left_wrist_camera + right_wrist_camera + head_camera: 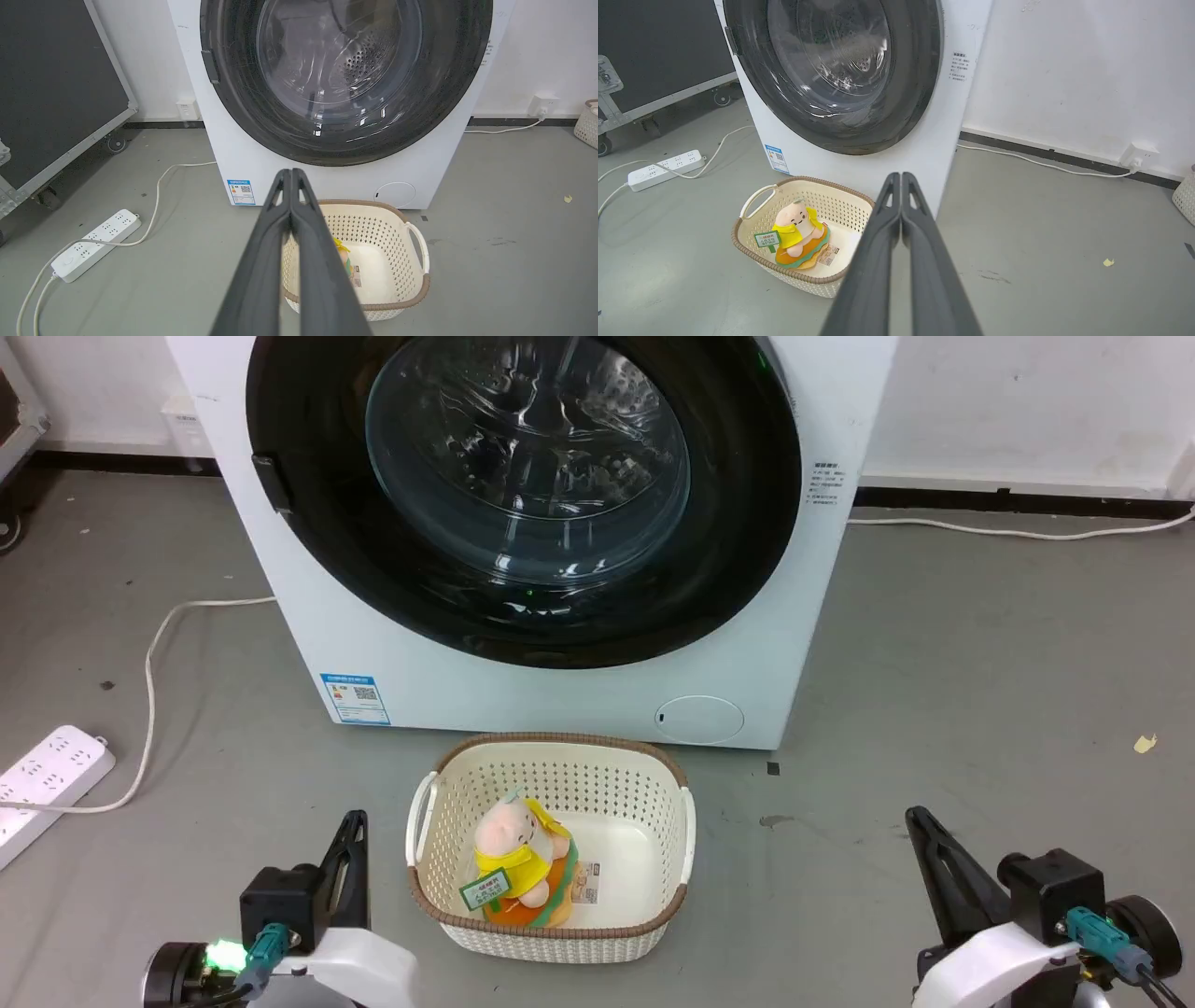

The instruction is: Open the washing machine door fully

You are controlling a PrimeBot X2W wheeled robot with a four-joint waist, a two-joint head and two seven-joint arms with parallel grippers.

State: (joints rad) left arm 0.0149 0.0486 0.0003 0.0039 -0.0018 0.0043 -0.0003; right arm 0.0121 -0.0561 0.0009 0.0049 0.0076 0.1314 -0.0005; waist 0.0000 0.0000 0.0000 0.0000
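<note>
The head view looks down, close on the washing machine door (527, 476) at upper centre. Lower, the wrist views face forward along the left gripper (291, 173) and right gripper (901, 176); the right view has the door at upper left. All share the basket (560, 775).

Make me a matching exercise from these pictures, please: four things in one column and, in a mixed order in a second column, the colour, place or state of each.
Things
1. washing machine door
2. basket
3. plush toy
4. power strip

Descriptions
A. lying inside the basket
B. glossy black with clear glass, shut
C. white, on the robot's left side
D. cream with holes, brown rim

Pairs: 1-B, 2-D, 3-A, 4-C
</note>
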